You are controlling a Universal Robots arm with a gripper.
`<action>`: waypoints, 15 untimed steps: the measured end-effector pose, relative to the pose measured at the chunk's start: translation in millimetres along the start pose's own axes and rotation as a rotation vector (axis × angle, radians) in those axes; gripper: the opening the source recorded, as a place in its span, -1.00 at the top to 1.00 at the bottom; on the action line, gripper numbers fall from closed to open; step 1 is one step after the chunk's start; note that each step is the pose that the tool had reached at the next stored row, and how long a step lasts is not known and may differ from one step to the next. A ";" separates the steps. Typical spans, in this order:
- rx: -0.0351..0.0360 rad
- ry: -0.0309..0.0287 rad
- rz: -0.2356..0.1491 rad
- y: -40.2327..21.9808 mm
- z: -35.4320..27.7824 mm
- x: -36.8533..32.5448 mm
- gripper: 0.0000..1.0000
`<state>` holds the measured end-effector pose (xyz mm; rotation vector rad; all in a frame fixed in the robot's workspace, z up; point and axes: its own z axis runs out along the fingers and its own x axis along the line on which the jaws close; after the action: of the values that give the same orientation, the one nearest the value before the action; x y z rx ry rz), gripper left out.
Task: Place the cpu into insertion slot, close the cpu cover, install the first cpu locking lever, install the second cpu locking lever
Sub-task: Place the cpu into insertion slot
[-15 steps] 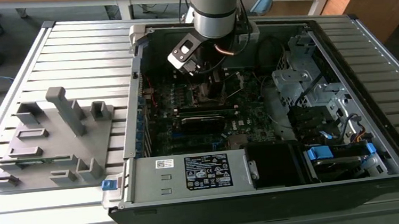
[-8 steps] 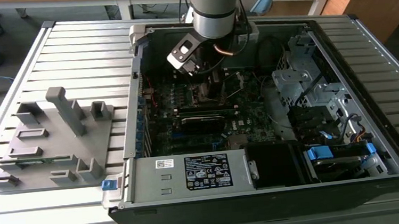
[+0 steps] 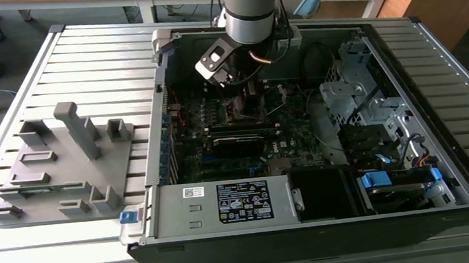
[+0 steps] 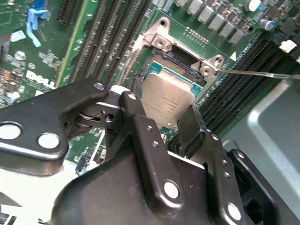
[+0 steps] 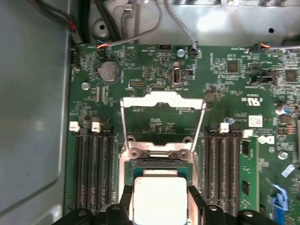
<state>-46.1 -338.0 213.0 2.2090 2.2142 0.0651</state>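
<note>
Gripping cpu in my part-open gripper, insertion slot just beneath; tilted release, I risk crooked seating.

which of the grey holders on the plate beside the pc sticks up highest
The narrow post near the plate's middle; it rises well above the low blocks around it.
</note>
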 end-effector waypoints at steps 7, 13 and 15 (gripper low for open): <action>0.0000 0.0000 0.001 -0.6 5.1 2.1 -0.07; 0.0001 -0.0001 0.001 -1.0 7.9 0.1 -0.07; 0.0001 0.0000 0.001 -1.0 8.4 -0.5 -0.07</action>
<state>-46.8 -338.3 204.6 2.2105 2.2129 0.0650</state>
